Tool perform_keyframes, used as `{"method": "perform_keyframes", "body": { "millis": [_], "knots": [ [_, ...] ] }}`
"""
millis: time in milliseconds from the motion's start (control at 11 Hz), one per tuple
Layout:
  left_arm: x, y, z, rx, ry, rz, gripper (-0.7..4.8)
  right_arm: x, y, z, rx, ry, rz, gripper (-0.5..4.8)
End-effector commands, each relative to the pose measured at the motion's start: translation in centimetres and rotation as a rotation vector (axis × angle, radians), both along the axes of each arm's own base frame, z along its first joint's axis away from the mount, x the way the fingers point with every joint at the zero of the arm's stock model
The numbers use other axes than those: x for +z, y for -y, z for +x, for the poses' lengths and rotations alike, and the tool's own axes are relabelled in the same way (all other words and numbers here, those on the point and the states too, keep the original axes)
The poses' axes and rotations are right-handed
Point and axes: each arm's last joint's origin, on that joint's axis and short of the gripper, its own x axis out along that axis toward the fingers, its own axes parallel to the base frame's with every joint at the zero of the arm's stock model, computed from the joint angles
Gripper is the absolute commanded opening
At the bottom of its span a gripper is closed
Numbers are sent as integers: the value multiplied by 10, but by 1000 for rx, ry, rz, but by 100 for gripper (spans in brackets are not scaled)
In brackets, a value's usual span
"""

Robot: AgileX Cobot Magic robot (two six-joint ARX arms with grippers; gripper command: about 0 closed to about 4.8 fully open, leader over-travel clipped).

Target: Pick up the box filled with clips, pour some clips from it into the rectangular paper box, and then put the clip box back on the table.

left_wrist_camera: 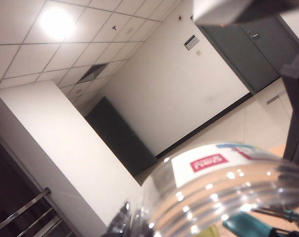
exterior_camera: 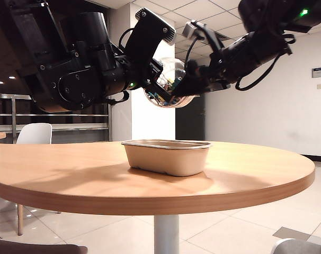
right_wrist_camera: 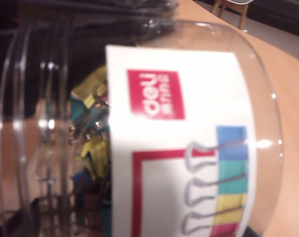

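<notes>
**Jar held high over the tray, tipped for the pour**

On the left, the left pincer [exterior_camera: 159, 90] is pinching the jar [exterior_camera: 170, 84] and holds it up in the air, tilted well over; its own camera sees the clear wall of the jar close below it. The clips [exterior_camera: 163, 98] have slid toward the lower side of the jar, just beside this pincer.

To the right of the jar, the right pincer [exterior_camera: 195, 79] sits close against it with its jaws spread wide; its camera is filled by the jar's white label [right_wrist_camera: 179, 143]. Whether its tips touch the plastic I cannot tell.

The tray [exterior_camera: 167, 157] stands on the table [exterior_camera: 70, 169] below both pincers, apart from them.

To pour well, I judge the mouth should stay above the middle of the tray, and the tilt should grow slowly, so only a few clips drop. The grip must stay firm, since smooth plastic may slip.
</notes>
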Motion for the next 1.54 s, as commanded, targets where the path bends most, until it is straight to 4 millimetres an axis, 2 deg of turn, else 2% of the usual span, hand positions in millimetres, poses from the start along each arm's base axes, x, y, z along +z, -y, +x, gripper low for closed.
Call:
{"method": "perform_keyframes", "body": {
  "millis": [91,453,543,634,724,905,1267,1358,1539],
  "knots": [
    [-3,-4,-7,-24,10,-23,-6,3,-4,0,-9,156,-119,458],
    [-4,-10,-4,-3,-3,-38,-6,3,-3,2,-43,203,-181,458],
    [-4,-12,-3,-2,-12,-51,-6,3,-1,3,-113,238,-252,458],
    [-4,-14,-1,2,-18,-59,-6,5,-11,1,-148,320,-344,458],
    [-4,-16,0,9,-20,-62,-6,6,-11,1,-163,336,-338,458],
    [-4,-18,1,15,-20,-62,-6,7,-14,-2,-68,263,-222,458],
    [-6,-20,2,18,-25,-62,-6,14,-10,-9,-48,207,-211,462],
    [-6,-19,2,2,-31,-70,-6,14,-7,-6,-124,293,-332,432],
    [-6,-19,2,-2,-33,-72,-6,14,-8,-7,-107,286,-305,418]
  ]
}}
